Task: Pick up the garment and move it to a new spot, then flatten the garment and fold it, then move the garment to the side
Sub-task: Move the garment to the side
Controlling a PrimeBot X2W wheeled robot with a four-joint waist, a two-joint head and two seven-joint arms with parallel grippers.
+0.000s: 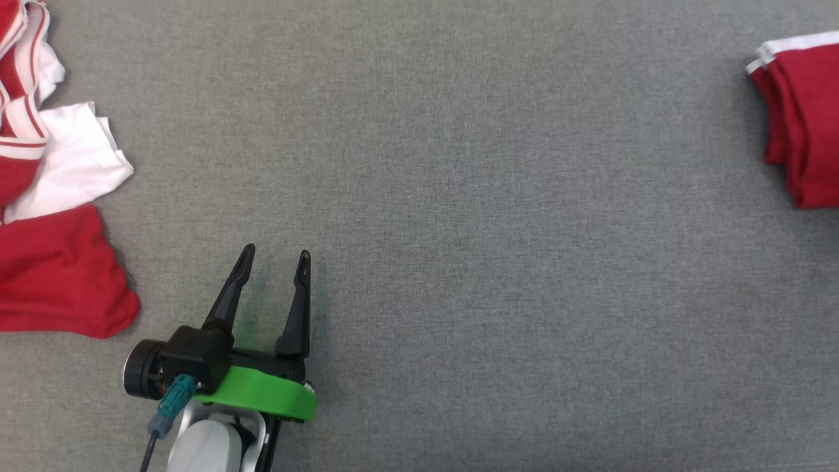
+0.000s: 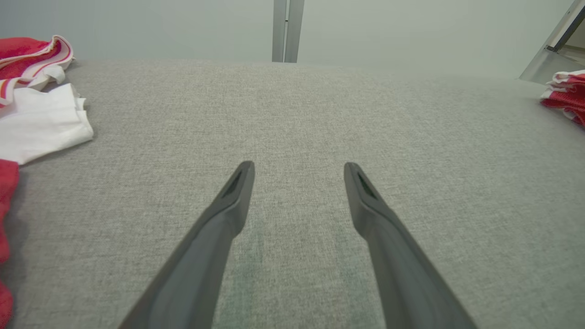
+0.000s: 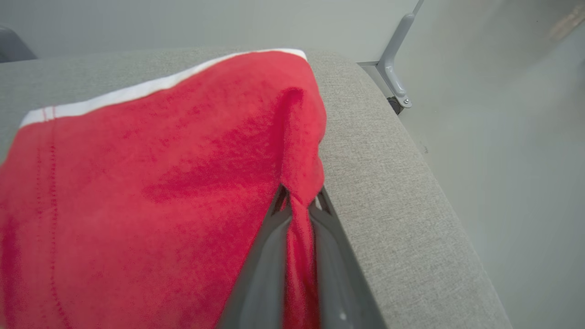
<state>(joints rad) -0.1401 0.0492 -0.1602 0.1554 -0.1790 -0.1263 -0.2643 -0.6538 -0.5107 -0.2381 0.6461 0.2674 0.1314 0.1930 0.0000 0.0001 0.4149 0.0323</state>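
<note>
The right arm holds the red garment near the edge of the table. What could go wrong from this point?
The right gripper pinches only a narrow fold of the red garment in its jaws; it may slip, or only one layer may lift.
The garment lies beside the rounded edge of the grey table; a pull that way could drop it.
The left gripper is open and far off, so the garment would hang from one point and bunch.

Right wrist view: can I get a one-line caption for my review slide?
Right claw shut on a raised fold of the red garment, near the rounded edge of the grey fabric surface.
</note>
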